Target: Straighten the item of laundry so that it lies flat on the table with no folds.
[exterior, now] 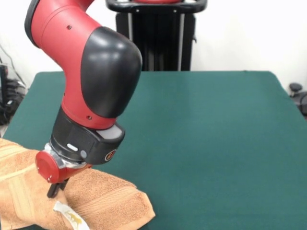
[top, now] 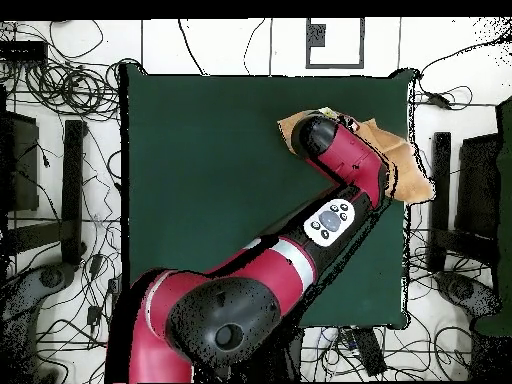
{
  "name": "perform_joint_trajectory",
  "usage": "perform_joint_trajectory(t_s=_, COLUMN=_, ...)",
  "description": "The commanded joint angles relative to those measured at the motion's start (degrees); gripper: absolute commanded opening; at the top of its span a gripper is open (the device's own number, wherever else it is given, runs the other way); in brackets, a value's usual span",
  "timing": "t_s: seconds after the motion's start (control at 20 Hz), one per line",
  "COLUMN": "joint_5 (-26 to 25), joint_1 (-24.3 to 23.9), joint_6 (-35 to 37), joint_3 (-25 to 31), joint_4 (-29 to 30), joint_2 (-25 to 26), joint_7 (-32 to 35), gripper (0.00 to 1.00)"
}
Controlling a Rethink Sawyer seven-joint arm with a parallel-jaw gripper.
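Observation:
The item of laundry (exterior: 108, 201), an orange-tan towel with woven stripes and a white tag (exterior: 69, 216), lies bunched and folded at the table's (exterior: 206, 134) near left corner in the front view. It runs past the picture's left and bottom edges. In the overhead view the towel (top: 398, 150) sits at the green table's (top: 200, 180) upper right, with part of it hanging over the right edge. My gripper (exterior: 54, 188) points down onto the towel's middle fold, touching the cloth. From above, the arm's wrist (top: 318, 136) hides it.
The red and black arm (top: 300, 250) crosses the table diagonally from the bottom up to the towel. Tangled cables (top: 60, 80) and dark equipment (top: 75, 190) lie on the floor around the table. A black object (exterior: 297, 91) sits just off the table's right edge.

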Motion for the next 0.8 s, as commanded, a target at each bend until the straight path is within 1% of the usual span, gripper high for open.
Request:
perform_joint_trajectory(t_s=0.05, joint_5=-5.47, joint_1=0.92, joint_6=-2.13, joint_3=14.10, joint_4=7.23, joint_2=-3.55, joint_7=-5.70, gripper=0.00)
perform_joint_trajectory(t_s=0.25, joint_5=-7.39, joint_1=1.33, joint_6=-3.57, joint_3=15.81, joint_4=8.68, joint_2=-4.80, joint_7=-4.22, gripper=0.00)
perform_joint_trajectory(t_s=0.4, joint_5=-8.67, joint_1=1.65, joint_6=-3.06, joint_3=16.14, joint_4=8.81, joint_2=-5.14, joint_7=-2.62, gripper=0.00)
perform_joint_trajectory(t_s=0.55, joint_5=-10.04, joint_1=1.70, joint_6=-2.48, joint_3=16.82, joint_4=9.22, joint_2=-5.88, joint_7=-2.12, gripper=0.00)
perform_joint_trajectory(t_s=0.8, joint_5=-12.04, joint_1=1.70, joint_6=-2.40, joint_3=18.57, joint_4=11.60, joint_2=-8.04, joint_7=-1.97, gripper=0.00)
